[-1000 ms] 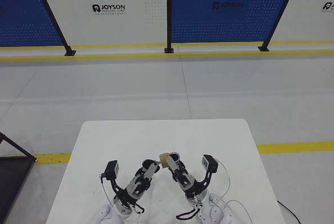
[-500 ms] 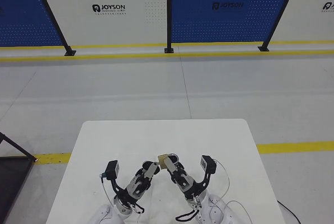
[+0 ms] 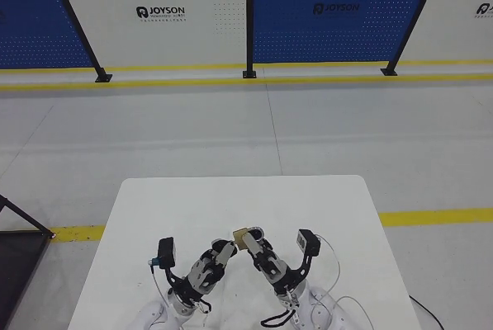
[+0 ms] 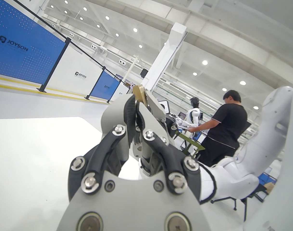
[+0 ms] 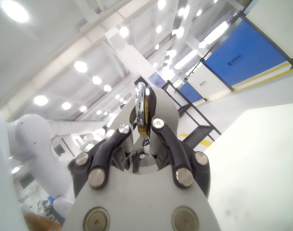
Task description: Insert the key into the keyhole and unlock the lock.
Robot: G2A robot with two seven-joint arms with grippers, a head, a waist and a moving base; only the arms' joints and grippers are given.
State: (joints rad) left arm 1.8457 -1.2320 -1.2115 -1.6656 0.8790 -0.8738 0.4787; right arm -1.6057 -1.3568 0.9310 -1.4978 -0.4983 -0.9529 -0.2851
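While my right gripper (image 3: 253, 239) clamps the lock (image 5: 141, 106) (brass body, chrome shackle), my left gripper (image 4: 136, 105) is pinched closed beside it, lower centre of frame

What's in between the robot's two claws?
The brass lock, clamped in the right gripper, close by the left gripper. The top view shows it.
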